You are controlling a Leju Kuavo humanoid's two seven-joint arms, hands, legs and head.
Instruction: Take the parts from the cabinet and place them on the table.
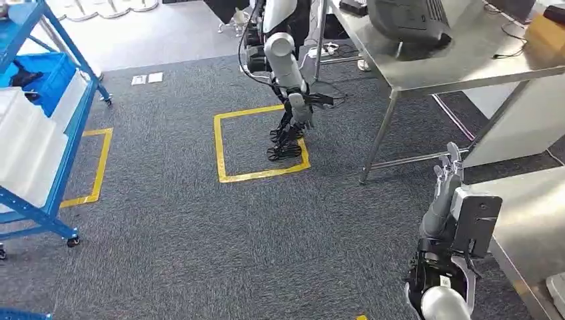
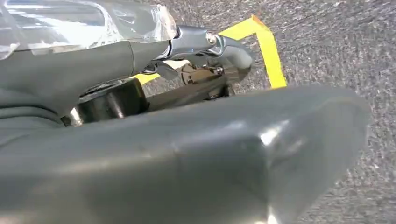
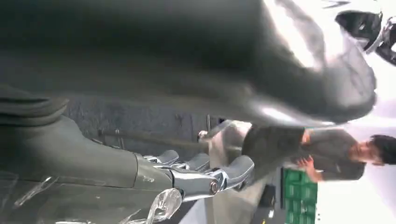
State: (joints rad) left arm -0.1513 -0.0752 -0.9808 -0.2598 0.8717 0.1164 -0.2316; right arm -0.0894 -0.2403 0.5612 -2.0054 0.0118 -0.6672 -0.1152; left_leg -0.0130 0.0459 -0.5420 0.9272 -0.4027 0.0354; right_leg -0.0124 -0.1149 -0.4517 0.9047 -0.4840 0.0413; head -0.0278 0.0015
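Head view: blue metal shelf cart holding a blue bin and white boxes stands left; another robot on yellow floor tape; steel worktop beside the raised, empty right hand, fingers apart. Left hand: cannot tell.

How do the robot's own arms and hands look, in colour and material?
The right arm has a silver rounded joint, a black cabled section and a grey forearm carrying a dark flat plate. The right robot hand and left robot hand are grey, with shiny metal finger links.
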